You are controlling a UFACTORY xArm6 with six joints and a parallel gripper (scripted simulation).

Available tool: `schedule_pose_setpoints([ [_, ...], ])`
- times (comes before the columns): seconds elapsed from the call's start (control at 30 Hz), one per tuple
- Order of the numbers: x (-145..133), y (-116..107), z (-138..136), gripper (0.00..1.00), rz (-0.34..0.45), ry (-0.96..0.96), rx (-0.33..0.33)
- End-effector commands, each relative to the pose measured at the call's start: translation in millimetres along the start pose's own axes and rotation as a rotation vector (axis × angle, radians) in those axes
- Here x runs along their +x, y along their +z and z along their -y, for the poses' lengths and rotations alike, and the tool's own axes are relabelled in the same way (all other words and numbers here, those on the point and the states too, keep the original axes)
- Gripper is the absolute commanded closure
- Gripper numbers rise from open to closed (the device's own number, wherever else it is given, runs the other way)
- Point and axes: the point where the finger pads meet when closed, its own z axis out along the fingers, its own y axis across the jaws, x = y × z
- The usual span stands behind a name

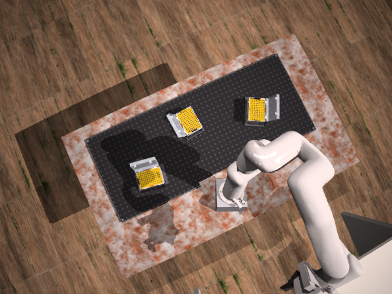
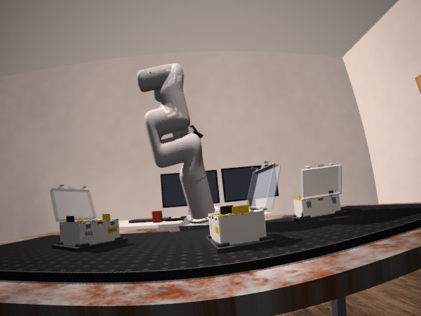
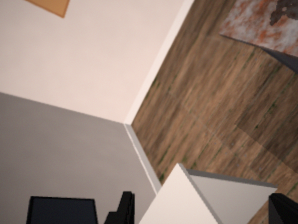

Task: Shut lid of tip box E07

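Three white tip boxes with yellow tip racks stand on the black perforated plate, all with lids open. In the overhead view they are the left box (image 1: 150, 177), the middle box (image 1: 188, 121) and the right box (image 1: 259, 110). In the low side view they show in reverse order, as the left box (image 2: 88, 232), the middle box (image 2: 237, 227) and the right box (image 2: 317, 205). The left one there carries a front sticker (image 2: 88, 234) that starts "E0"; the last digit is blurred. My gripper (image 1: 291, 284) is open and empty. It hangs off the table behind the arm's base (image 1: 231, 198), far from all boxes. In the wrist view its fingertips frame wall, floor and a desk corner.
A white desk (image 1: 373, 270) with dark monitors (image 2: 220, 188) stands behind the arm's base, close to the gripper. A red cup (image 2: 156, 216) sits on it. The wrist view shows the desk corner (image 3: 200, 200) and a corner of the rust-patterned table (image 3: 265, 22).
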Motion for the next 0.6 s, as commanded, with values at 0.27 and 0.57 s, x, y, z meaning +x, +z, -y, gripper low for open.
schedule_pose_setpoints([
  [0.27, 38, 37, 6, 0.0, -0.079, 0.003, -0.05],
  [0.57, 65, 60, 5, 0.0, -0.155, 0.003, -0.109],
])
